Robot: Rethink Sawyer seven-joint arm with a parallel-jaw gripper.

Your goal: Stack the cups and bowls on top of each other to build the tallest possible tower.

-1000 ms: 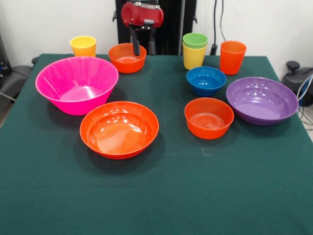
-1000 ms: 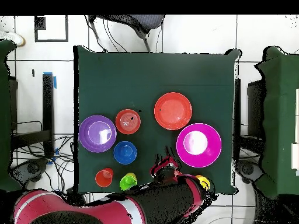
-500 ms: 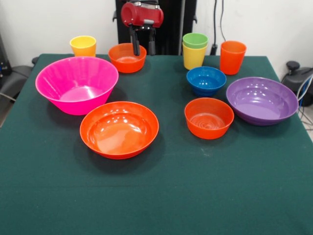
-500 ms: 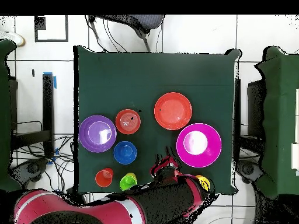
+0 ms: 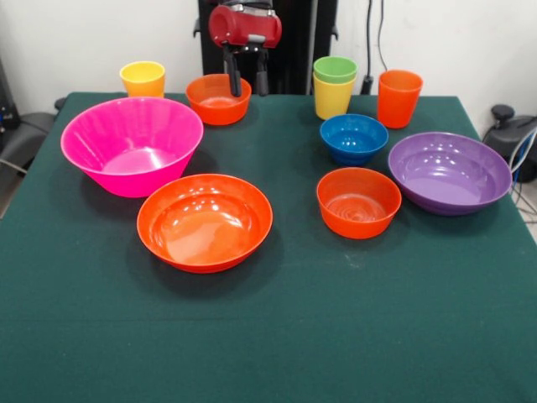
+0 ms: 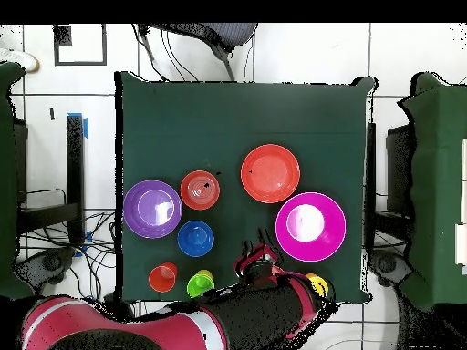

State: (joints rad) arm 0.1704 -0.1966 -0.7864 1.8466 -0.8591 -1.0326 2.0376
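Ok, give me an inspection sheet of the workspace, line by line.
Surface: green cloth table, flat, front part bare.
Job's things: nothing stacked except a light green cup nested in a yellow cup. Standing apart: pink bowl, wide orange bowl, purple bowl, blue bowl, two small orange bowls, another yellow cup, orange cup.
Clutter: nothing seen.
Pincer: pincer open, empty, high above the table, on the near side of the far small orange bowl.
Cables: dark cables down the wall; more on the floor.
Surroundings: tiled floor, chair beyond the table.
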